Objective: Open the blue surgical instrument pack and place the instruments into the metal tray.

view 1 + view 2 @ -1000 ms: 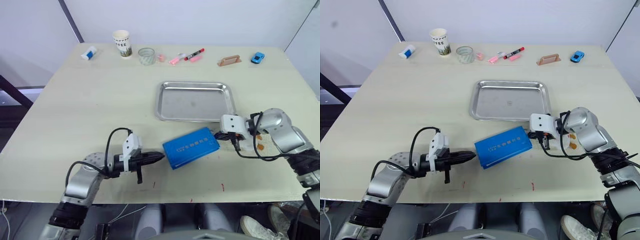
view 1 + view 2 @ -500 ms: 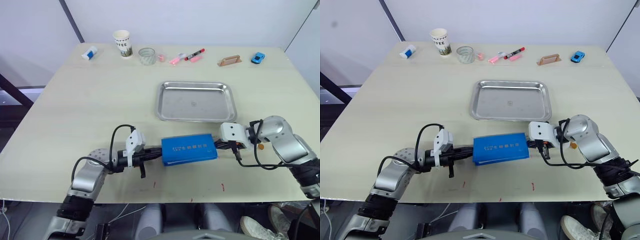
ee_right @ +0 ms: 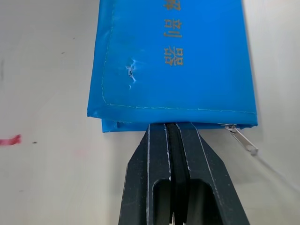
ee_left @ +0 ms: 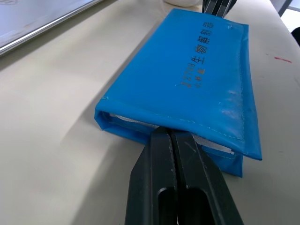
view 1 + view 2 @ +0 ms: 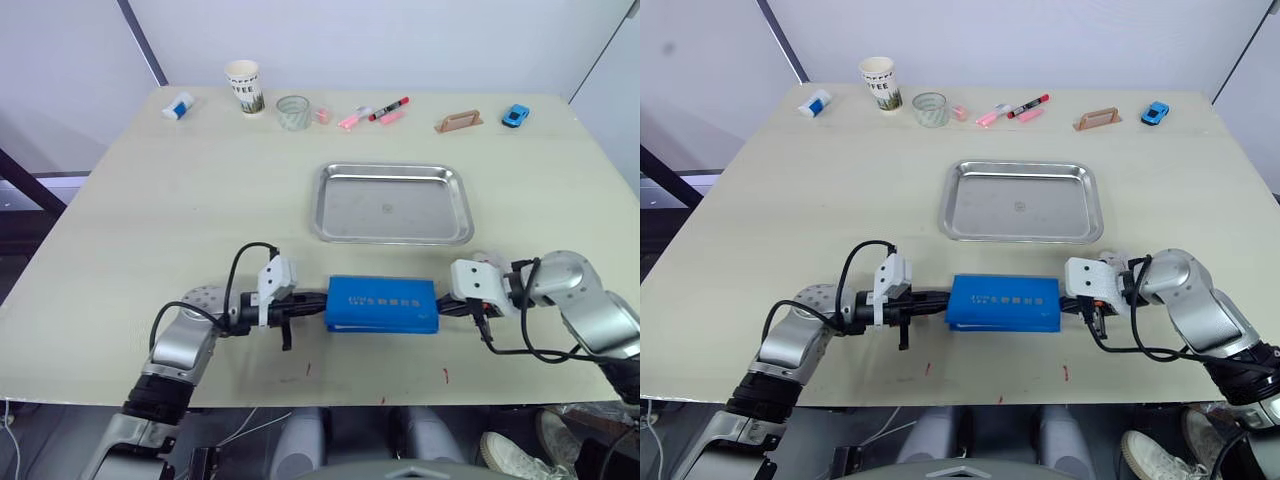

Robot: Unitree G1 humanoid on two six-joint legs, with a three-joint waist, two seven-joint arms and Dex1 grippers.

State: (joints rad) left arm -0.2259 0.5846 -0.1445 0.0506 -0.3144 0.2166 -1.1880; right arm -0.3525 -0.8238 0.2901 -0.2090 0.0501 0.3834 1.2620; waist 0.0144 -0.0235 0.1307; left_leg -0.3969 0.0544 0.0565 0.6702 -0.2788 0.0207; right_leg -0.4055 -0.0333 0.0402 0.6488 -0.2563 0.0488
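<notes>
The blue surgical instrument pack [image 5: 382,303] lies flat and closed on the table, its long side parallel to the front edge, gold lettering up. My left gripper [image 5: 318,301] is shut, its tip pressed against the pack's left short end [image 4: 140,124] at the seam under the top cover. At the opposite short end my right gripper [image 5: 443,305] is also shut and touches the edge [image 3: 169,125], beside a small zipper pull [image 3: 241,139]. The metal tray [image 5: 390,168] sits empty just behind the pack. The instruments are out of view.
Along the table's far edge stand a paper cup [image 5: 243,86], a glass [image 5: 293,111], pink and red markers [image 5: 388,108], a wooden piece [image 5: 458,121], a blue toy car [image 5: 515,115] and a white-blue bottle [image 5: 178,105]. The table's front edge is close behind both arms.
The pack has turned from a slant to lie level and slid slightly toward the front. Both shut grippers have closed in against its two short ends.
</notes>
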